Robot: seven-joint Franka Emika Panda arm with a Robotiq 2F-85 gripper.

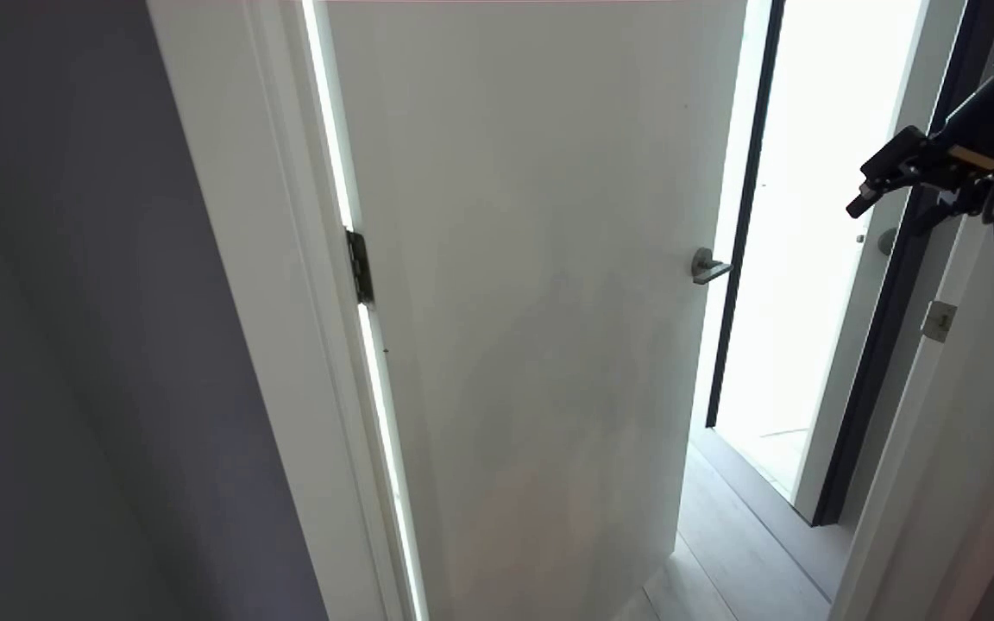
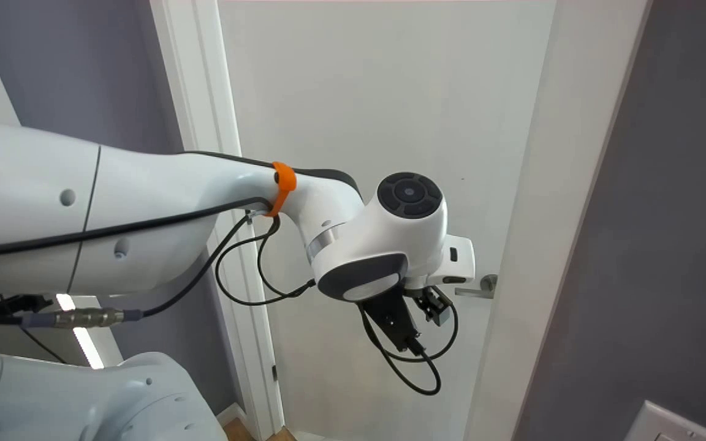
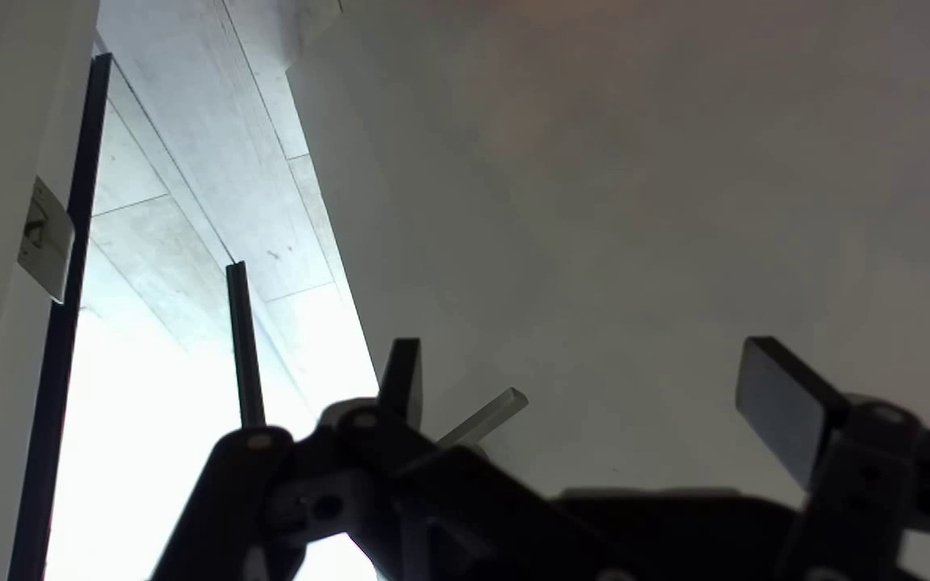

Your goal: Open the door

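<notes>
The gripper point(image 3: 582, 379) has its fingers point(image 3: 780, 411) spread wide and holds nothing; an exterior view shows it apart from the door point(image 1: 540, 302) and its handle point(image 1: 710, 266). The door stands upright and ajar in its frame point(image 1: 290, 285), long axis running top to bottom. There the hinge point(image 1: 360, 267) is on the left edge, with a bright slit point(image 1: 332, 129) above and below it, while the opposite edge stands back from the frame, pointing into the lit space point(image 1: 816, 172) beyond. The floor point(image 1: 747, 535) shows through that gap, and the strike plate point(image 1: 939, 321) sits on the frame across from the free edge. The handle's lever lies roughly level, pointing from the free edge toward the hinge side. In an exterior view the arm point(image 2: 144, 184) reaches across in front of the door, the fingertips hard to make out.
</notes>
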